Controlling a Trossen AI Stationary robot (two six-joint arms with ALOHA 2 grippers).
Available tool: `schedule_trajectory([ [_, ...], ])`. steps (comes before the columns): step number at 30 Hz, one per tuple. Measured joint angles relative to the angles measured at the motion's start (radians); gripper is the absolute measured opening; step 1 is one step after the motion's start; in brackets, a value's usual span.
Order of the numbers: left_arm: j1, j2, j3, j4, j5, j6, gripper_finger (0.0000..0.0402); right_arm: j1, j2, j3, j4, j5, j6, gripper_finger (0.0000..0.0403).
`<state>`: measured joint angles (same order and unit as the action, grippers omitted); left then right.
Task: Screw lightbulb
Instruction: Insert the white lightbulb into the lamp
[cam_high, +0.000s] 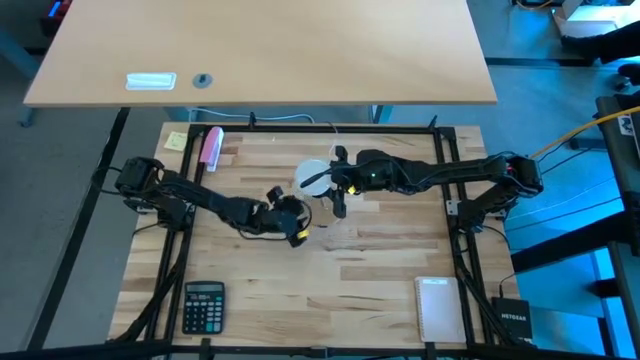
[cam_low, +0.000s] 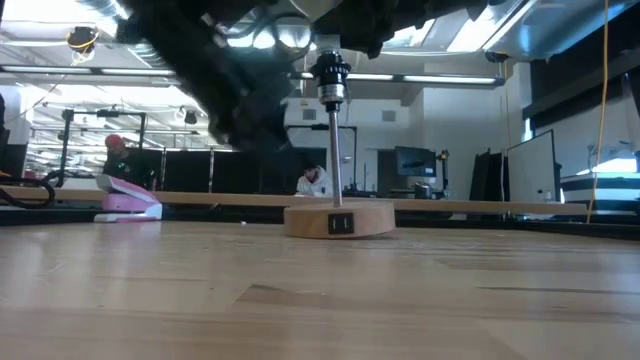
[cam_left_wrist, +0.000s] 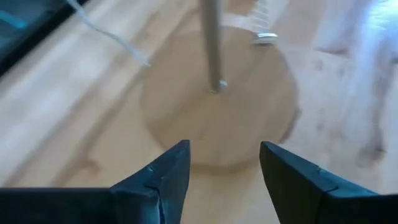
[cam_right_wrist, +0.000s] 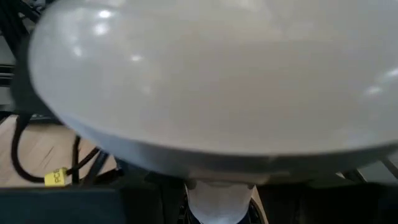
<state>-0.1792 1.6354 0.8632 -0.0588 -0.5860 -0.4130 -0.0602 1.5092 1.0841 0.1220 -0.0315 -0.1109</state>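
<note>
One lightbulb (cam_right_wrist: 211, 81) in right jaws.

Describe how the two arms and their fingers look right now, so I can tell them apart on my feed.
Both arms are dark and jointed. The left gripper carries a small yellow tag; its fingers are dark, wedge-shaped blades. The right gripper looks similarly dark, with a green light on its arm. A black cable with a yellow label shows in the right wrist view.

Even overhead ceiling lights (cam_low: 270, 38) brighten the table (cam_high: 330, 270) with faint shadows. The lightbulb (cam_right_wrist: 211, 81) fills the right wrist view, blurred, with small glare spots; the left wrist view is soft.
</note>
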Motion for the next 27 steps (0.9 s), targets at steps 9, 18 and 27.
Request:
schedule_trajectory([
  [9,0.1,0.001,-0.279,0.672,0.119,0.09,0.0178,-0.066,-0.001,-0.037,0.055,-0.122,0.005,0.0161],
  [18,0.255,0.001,-0.253,0.718,0.345,0.251,0.0177,-0.12,0.0,-0.039,0.059,-0.235,-0.003,0.0161],
  [27,0.325,0.16,-0.25,0.928,0.535,0.29,0.0177,-0.118,0.001,-0.039,0.057,-0.249,-0.024,0.0161],
])
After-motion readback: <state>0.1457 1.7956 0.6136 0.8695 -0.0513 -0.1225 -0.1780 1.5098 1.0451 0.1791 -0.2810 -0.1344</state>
